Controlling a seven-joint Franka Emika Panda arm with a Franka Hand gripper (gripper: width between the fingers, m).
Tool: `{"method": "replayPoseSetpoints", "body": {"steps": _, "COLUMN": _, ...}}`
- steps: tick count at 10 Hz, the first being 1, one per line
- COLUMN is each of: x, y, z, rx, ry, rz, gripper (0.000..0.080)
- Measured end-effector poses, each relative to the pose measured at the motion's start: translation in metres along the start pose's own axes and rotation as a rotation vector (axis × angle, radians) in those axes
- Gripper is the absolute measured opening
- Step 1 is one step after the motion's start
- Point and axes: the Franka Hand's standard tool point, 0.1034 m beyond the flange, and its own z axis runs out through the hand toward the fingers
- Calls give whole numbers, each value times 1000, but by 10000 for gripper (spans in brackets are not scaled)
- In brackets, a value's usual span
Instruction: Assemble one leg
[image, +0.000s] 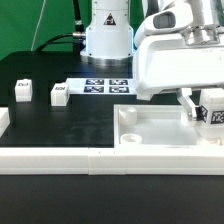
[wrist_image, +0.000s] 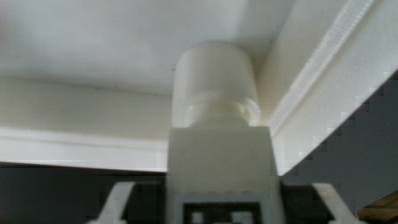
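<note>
Gripping the leg (wrist_image: 222, 120) with the gripper (image: 205, 108) closed on the flat sides of its square tagged end. Holding it over the tray (image: 150, 128), by the inside corner at the exterior view's right, round end down; cannot tell whether touching. Judged light, stiff, smooth plastic. Probably slippery on the round shaft, so best pinched on the flat block faces, squarely, to stop twisting.

Arm low, tool (image: 205, 110) tight around the leg (image: 214, 112).
</note>
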Motion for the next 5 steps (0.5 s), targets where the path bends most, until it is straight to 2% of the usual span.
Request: {"method": "replayPoseSetpoints", "body": {"steps": 5, "x": -2, "y": 0, "z": 1, "rx": 3, "ry": -18, "rz": 1, "gripper": 289}}
